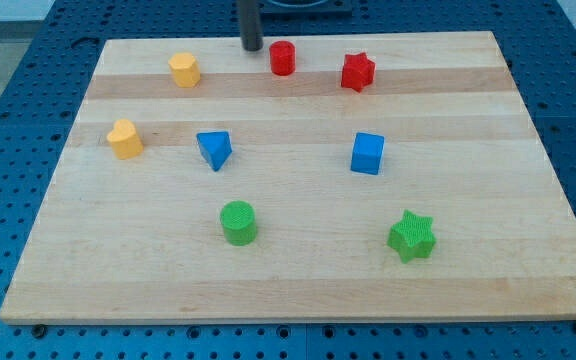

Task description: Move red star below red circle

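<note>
Nearest, toward the view's bottom of the pale wooden board (298,290): green plastic cylinder (238,222), green plastic star (411,236). Farther up: red plastic star (358,72), still right of red plastic circle (282,58), not below. Task judged unstarted. My tip (252,47) just left of the circle; no pincer present, nothing held.

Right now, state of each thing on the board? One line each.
my tip: at the view's top edge, just left of the red circle, apart from it
red circle: upright, untouched
red star: right of the red circle, not below it yet
yellow hexagon: upright, free
yellow heart: upright, free
blue triangle: free
blue cube: free
green cylinder: upright
green star: free
</note>
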Available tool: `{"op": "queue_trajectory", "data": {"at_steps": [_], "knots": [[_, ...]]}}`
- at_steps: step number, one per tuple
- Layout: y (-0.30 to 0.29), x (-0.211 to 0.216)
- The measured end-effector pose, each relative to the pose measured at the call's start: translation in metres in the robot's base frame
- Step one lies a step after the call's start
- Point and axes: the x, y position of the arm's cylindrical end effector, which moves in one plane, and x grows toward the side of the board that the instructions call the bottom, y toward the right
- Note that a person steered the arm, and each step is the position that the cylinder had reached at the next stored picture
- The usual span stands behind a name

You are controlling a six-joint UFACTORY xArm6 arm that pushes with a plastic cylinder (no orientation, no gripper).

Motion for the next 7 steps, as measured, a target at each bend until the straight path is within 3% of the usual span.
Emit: {"op": "queue_trajectory", "data": {"at_steps": [2, 4, 5, 6, 7], "knots": [[0.048, 0.027], [0.048, 0.045], [0.111, 0.016], [0.226, 0.017], [0.292, 0.036]]}}
